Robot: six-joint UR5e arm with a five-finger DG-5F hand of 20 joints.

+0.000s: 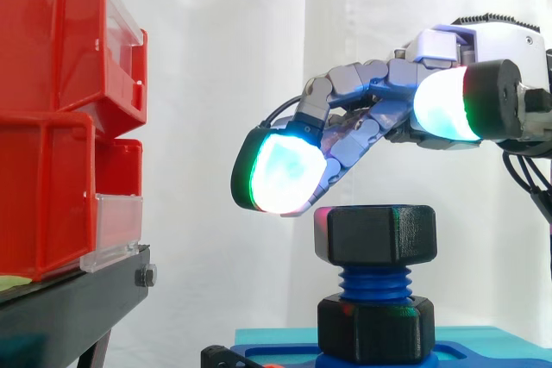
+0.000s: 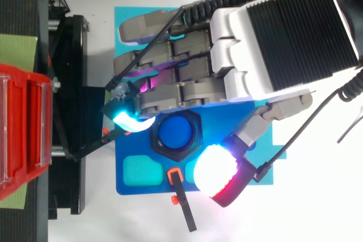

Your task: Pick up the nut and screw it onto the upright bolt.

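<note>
Hovering just above a black hex nut (image 1: 375, 233), centre right of the frame in the side view: a robot hand (image 1: 371, 122), reaching in from the right edge, fingers loosely bent and spread, gripping nothing. Showing one large glowing fingertip pad (image 1: 280, 174) at the nut's upper left corner, very close, contact impossible to judge. Showing the thumb pad (image 1: 444, 105) higher, upper right, well clear of the nut. Seen from above, straddling the nut, with the lit fingertip left of the hexagon and the thumb to the lower right.

Sitting level on the top threads of an upright blue bolt (image 1: 375, 284): the nut, with bare thread below and a second black hex collar (image 1: 375, 329) at the foot, on a blue base plate (image 2: 147, 188). Standing well apart at the left of the frame: red bins (image 1: 52, 127) on a black stand (image 1: 78, 299).

Judging from this: pick-up apparently done, screwing down still to do. To do that well, lower the hand a little and close thumb and fingertip onto opposite flats of the nut. Keep the pinch level and centred over the bolt, press down only lightly, turn in short strokes, release and regrip between strokes. Avoid pushing sideways, a likely cause of tilting the nut and jamming the thread
</note>
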